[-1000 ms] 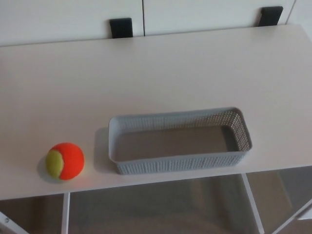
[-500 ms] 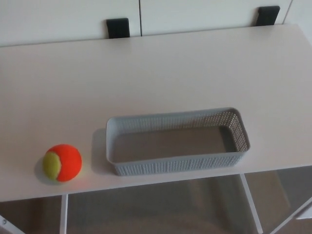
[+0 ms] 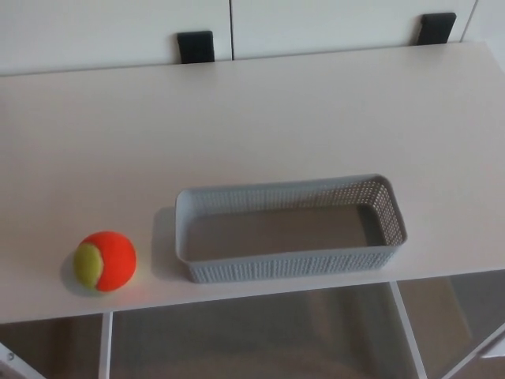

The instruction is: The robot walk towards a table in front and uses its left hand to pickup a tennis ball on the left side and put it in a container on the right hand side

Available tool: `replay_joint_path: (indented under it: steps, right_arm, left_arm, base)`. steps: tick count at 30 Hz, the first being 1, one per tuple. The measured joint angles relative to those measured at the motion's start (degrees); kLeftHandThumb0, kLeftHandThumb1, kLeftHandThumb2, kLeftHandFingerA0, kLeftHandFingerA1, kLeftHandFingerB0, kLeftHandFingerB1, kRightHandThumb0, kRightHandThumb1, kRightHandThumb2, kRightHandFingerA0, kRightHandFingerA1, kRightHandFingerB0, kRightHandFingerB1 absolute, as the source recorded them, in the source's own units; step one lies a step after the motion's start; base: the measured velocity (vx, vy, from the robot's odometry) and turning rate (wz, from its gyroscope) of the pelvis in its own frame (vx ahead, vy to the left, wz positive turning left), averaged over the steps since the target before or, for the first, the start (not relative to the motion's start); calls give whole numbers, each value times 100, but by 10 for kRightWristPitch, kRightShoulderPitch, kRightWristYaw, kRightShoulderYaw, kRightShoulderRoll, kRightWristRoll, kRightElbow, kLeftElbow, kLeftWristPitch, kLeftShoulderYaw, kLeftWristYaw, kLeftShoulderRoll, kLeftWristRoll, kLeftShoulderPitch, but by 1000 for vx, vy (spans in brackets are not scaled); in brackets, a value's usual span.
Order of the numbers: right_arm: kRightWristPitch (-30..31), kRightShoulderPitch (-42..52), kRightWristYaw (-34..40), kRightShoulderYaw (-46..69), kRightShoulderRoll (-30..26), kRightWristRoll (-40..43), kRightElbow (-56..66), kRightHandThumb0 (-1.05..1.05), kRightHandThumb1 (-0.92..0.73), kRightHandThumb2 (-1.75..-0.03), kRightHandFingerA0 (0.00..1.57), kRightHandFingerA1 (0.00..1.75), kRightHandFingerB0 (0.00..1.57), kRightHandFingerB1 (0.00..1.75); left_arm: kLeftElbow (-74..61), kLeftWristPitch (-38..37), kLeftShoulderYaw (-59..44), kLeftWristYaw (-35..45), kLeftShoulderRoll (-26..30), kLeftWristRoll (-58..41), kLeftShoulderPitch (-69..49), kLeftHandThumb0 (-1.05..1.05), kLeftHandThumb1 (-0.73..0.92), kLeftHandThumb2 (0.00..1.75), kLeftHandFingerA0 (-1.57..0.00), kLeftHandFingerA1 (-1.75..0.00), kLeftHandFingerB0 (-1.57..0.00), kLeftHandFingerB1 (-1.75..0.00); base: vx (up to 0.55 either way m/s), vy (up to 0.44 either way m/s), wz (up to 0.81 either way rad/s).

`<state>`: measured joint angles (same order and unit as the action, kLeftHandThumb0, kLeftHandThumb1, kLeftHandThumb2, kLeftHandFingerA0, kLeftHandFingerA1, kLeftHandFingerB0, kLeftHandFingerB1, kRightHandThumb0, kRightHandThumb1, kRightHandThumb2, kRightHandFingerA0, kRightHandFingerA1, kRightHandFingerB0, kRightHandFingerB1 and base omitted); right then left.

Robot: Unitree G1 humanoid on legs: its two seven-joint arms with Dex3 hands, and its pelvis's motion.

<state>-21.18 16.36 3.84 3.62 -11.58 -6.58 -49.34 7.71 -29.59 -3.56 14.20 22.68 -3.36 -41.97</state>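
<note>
The grey container (image 3: 290,267), a long shallow basket with perforated walls and rounded corners, sits on the pale worktop (image 3: 237,118). Its long side runs roughly along the worktop's near edge, its near wall is close to that edge, and its bare bottom is showing. The tennis ball (image 3: 105,261) rests on the worktop to the left of the container, about level with the container's near wall. It is apart from the container, with a strip of bare surface between them. The ball is mostly orange-red, with a yellow-green patch on the side turned away from the container, and it casts a soft shadow beneath itself. Beyond the container the worktop stretches to its far edge, where a black block (image 3: 196,46) stands behind the container's left end. A second black block (image 3: 438,27) stands further back, past the container's right end. White panels (image 3: 118,24) rise behind both, with a vertical seam between them. Below the container's right end a white leg (image 3: 409,328) slants down under the worktop, and another white leg (image 3: 106,345) drops below the ball, left of the container. Neither the left robot hand nor the right robot hand shows in the head view, so I cannot tell whether either is wide, narrow or holding anything.
</note>
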Motion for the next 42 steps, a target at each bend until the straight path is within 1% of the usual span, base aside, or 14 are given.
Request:
replay_joint_path:
  steps: [5,6,10,12,13,15,16,19,25,29,30,38,39,42]
  right_arm:
    - [0,-4,0,0,0,0,-1,-5,-55,-55,62,55,36,42]
    - [0,-5,0,0,0,0,-1,-3,-36,-84,56,69,27,55]
    - [0,-7,0,0,0,0,-1,-3,-36,-84,56,69,27,55]
    - [0,-9,0,1,0,0,-2,-3,-36,-84,55,69,27,55]
    - [1,-10,0,2,-1,0,-2,-1,-55,-55,61,58,36,43]
    - [1,-13,-2,5,-3,2,-8,-1,-55,-55,61,58,36,43]
    - [1,-15,-2,7,-5,2,-15,0,-38,-84,56,68,28,55]
    - [3,-18,-3,12,-11,3,-12,1,-55,-56,63,57,36,43]
    - [4,-27,-4,16,-12,4,-23,-1,-56,-55,61,57,36,43]
    - [4,-33,-5,16,-12,4,-23,0,-55,-55,61,58,36,43]
    - [4,-33,-5,16,-12,4,-23,2,-37,-84,57,70,28,55]
    - [3,-35,-5,17,-12,4,-26,1,-55,-55,62,58,36,43]
    - [3,-36,-5,17,-12,4,-30,1,-36,-84,56,69,28,55]
    - [3,-36,-5,18,-12,4,-31,1,-36,-84,56,69,28,55]
  left_arm:
    - [-116,-4,-28,1,7,-27,-6,-24,53,99,0,-49,0,-47]
    - [-134,-4,-33,1,8,-31,-6,-21,56,99,-1,-50,0,-49]
    - [-222,-3,-64,1,18,-52,7,-21,56,99,-1,-50,0,-49]
    - [-280,-3,-87,0,24,-69,31,-33,55,72,-4,-40,-4,-18]
    - [-295,-3,-93,0,26,-74,40,-35,56,71,-6,-40,-2,-19]
    - [-333,5,-115,-1,35,-93,87,-35,56,71,-6,-40,-2,-19]
    - [-344,12,-123,-1,38,-101,113,-37,55,65,-9,-38,-10,-19]
    - [-326,28,-127,-4,33,-106,177,-36,57,57,-13,-34,-7,-25]
    - [-257,44,-118,-10,14,-77,233,-39,54,56,-8,-31,-6,-25]
    - [-193,54,-98,-16,0,-40,265,-40,54,56,-7,-31,-6,-25]
    - [-184,55,-95,-17,-1,-33,269,-45,49,65,-4,-27,-8,-19]
    - [-121,57,-70,-23,-2,17,293,-50,50,58,-7,-31,-7,-21]
    - [-109,57,-64,-26,-3,27,295,-50,50,57,-7,-29,-5,-21]
    - [-93,57,-49,-27,-6,45,295,-50,50,57,-7,-29,-5,-21]
  base:
    - [0,0,0]
    - [0,0,0]
    - [0,0,0]
    - [0,0,0]
    - [0,0,0]
    - [0,0,0]
    - [0,0,0]
    - [0,0,0]
    - [0,0,0]
    - [0,0,0]
    - [0,0,0]
    - [0,0,0]
    - [0,0,0]
    - [0,0,0]
